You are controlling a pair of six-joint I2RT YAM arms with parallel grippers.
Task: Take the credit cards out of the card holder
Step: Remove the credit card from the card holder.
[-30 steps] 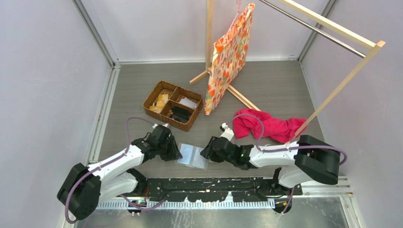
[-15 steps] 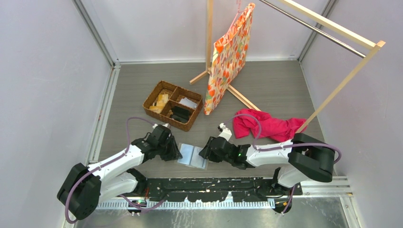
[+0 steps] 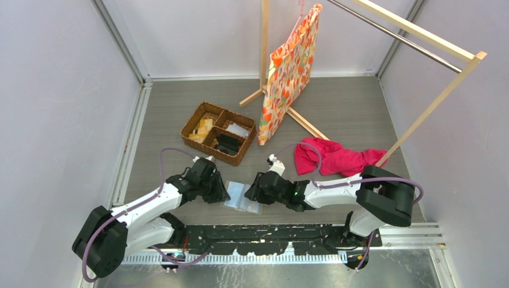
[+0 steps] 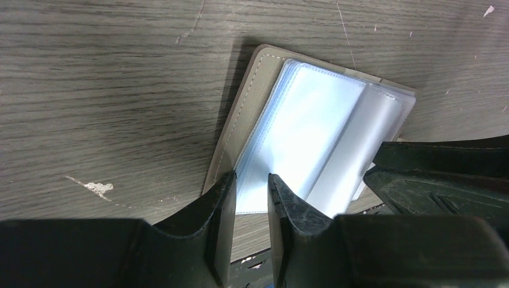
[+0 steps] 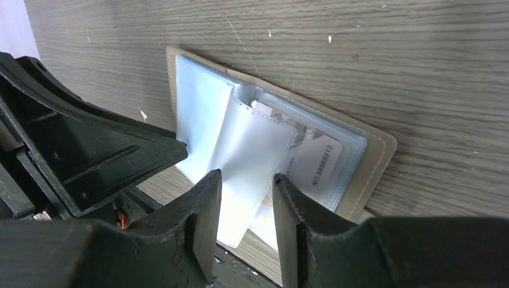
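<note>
Right gripper point(image 5: 246, 177) crept leftward, we count one card holder point(image 5: 373, 151), one credit card point(image 5: 319, 163) right of its parted jaws, left gripper point(image 4: 251, 180) narrowly parted, both reaching low

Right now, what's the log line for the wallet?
grey-olive folding card holder: lying open | left gripper: open over pale blue sleeves | right gripper: open around lifted clear sleeve | whitish card: inside holder

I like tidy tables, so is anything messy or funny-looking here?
Yes. A pink cloth lies crumpled on the table beside the wooden rack, not hung up like the flowery bag. In the open card holder, one clear sleeve stands bent up instead of lying flat.
</note>
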